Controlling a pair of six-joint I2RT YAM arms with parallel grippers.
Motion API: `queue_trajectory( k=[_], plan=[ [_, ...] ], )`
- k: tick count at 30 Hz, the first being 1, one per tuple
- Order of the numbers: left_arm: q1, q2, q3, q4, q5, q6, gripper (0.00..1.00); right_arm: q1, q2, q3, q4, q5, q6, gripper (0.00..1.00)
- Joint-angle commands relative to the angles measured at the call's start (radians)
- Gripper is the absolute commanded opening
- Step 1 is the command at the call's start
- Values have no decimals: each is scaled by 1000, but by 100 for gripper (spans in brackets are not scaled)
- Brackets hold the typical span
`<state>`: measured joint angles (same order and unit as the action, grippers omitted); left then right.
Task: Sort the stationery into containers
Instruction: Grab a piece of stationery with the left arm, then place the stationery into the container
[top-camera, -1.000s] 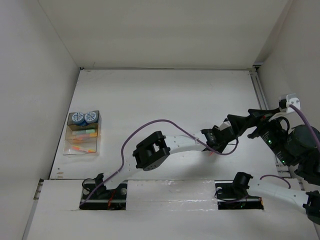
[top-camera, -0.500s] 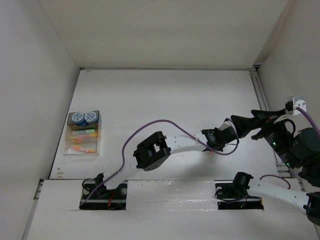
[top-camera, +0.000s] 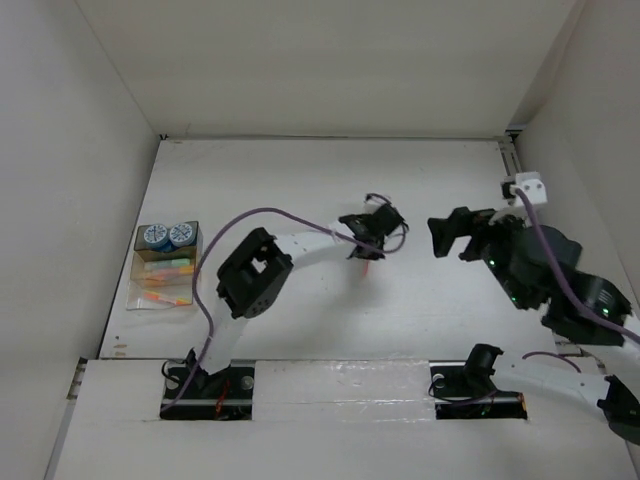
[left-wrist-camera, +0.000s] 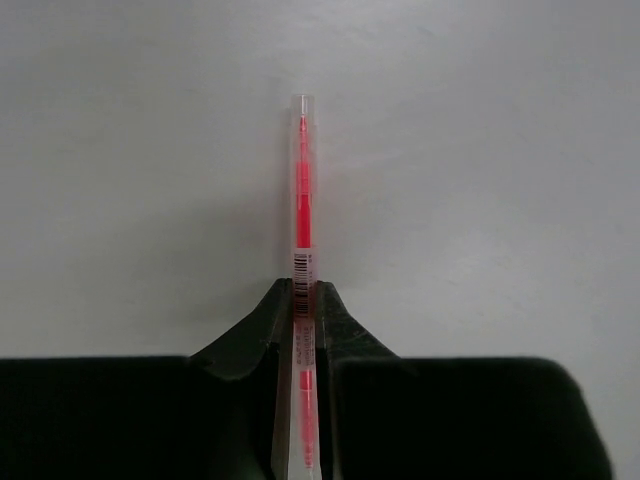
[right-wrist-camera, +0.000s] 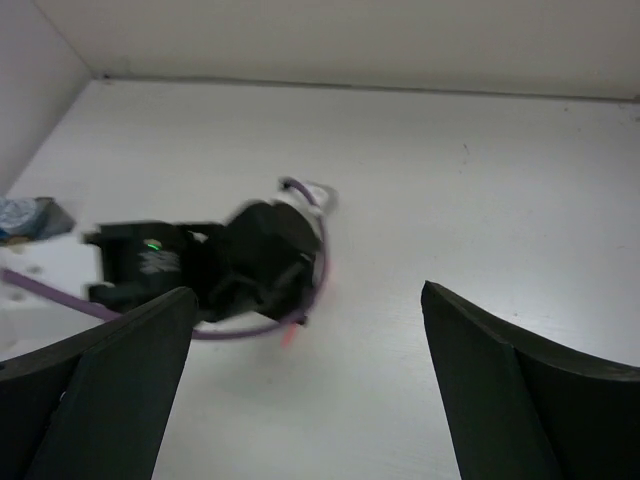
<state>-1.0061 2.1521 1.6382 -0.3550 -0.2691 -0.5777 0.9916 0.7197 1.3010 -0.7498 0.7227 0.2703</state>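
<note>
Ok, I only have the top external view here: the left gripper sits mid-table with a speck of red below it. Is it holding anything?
Observer: Yes. The left wrist view shows the left gripper shut on a thin orange-red pen that sticks out ahead of it.
Operator: And the other arm?
Observer: Its wrist view shows the right gripper open, nothing in it.
Operator: Any marking on the pen?
Observer: A barcode label, right at the gripper's tip.
</note>
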Motion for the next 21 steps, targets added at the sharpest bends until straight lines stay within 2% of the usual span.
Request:
queue_trajectory(
  k=[1,3,4,8,13,14,16,17,19,21],
  plan=[
    [144,-211,-70,-53,-65,-108,0,-117,115,-3,67,-65,24,100],
    [219,-311,-107,-87,-91,-132,0,-232,159,-29,128,-251,3,100],
    [245,-343,-107,-110,-129,-146,0,-340,168,-52,200,-437,3,100],
    [398,-512,-155,-231,-246,-249,0,-516,234,-160,300,-725,3,100],
    [670,-722,-342,-242,-213,-274,0,-525,244,-244,342,-761,3,100],
    [769,-779,-369,-233,-196,-274,0,-534,244,-253,354,-761,3,100],
    [872,-833,-455,-233,-170,-274,0,-535,234,-264,363,-770,3,100],
    [959,-894,-487,-233,-156,-274,0,-544,234,-264,363,-779,-8,100],
    [1008,-960,-573,-217,-139,-300,0,-544,234,-275,363,-795,-8,100],
    [1008,-1041,-607,-251,-197,-338,0,-544,234,-275,372,-806,-17,100]
  ],
)
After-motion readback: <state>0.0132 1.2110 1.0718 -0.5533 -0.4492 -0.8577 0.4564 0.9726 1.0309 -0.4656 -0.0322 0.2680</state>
